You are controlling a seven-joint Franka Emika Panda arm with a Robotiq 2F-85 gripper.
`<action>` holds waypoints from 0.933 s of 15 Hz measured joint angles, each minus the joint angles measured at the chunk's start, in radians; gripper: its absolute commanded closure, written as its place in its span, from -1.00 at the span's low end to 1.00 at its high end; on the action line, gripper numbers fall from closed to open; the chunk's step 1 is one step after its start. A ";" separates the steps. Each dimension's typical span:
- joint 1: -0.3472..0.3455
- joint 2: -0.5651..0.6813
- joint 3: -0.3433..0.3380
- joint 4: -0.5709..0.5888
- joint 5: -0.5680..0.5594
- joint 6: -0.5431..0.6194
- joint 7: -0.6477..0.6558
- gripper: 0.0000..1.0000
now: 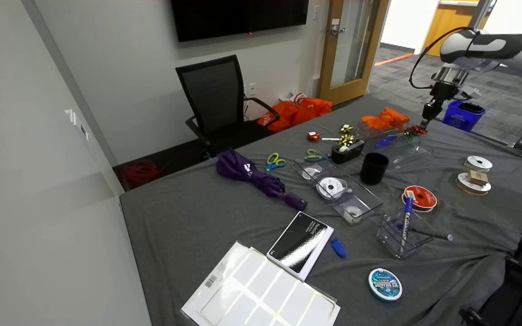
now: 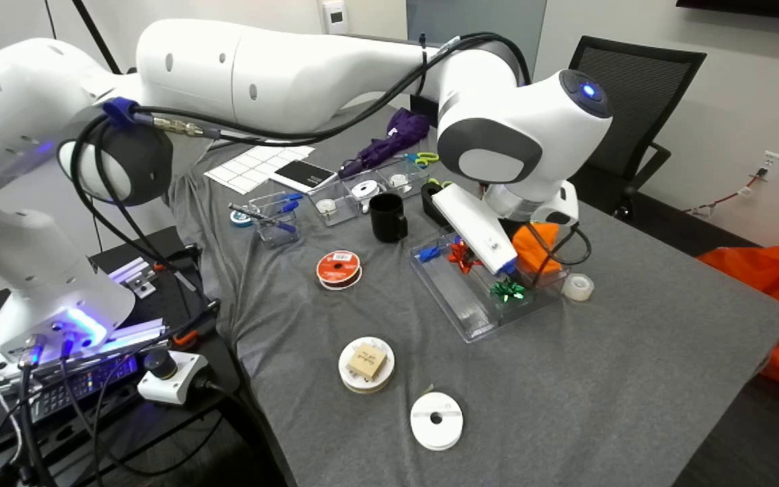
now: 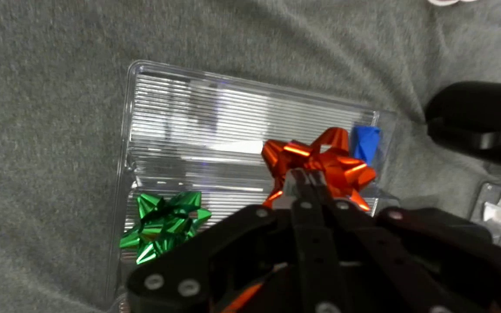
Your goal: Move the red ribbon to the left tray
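Observation:
The red ribbon is a shiny red bow (image 3: 346,167); it also shows in both exterior views (image 1: 418,130) (image 2: 460,257). My gripper (image 3: 306,176) has its fingertips nearly together on the bow's loops. In an exterior view the gripper (image 1: 424,123) points down at the bow; in an exterior view the wrist hides the fingers. The bow is over a clear ribbed tray (image 3: 168,171), also in both exterior views (image 1: 417,156) (image 2: 447,308); its height above it is hard to tell. A second clear tray (image 1: 367,197) (image 2: 341,218) with compartments holds tape rolls.
A green bow (image 3: 168,224), a blue item (image 3: 366,141) and orange cloth (image 1: 385,119) lie in the ribbed tray. A black mug (image 1: 374,168) and tape dispenser (image 1: 347,153) stand beside it. A red ribbon spool (image 1: 420,198) and another red bow (image 1: 313,136) lie on the table.

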 measured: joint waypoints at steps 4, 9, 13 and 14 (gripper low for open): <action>-0.004 -0.005 0.000 -0.006 -0.002 -0.029 -0.056 0.98; -0.003 -0.005 0.000 -0.006 -0.002 -0.029 -0.055 1.00; 0.006 -0.005 0.000 -0.006 -0.004 -0.023 -0.068 1.00; 0.013 -0.006 0.000 -0.006 -0.006 -0.021 -0.077 1.00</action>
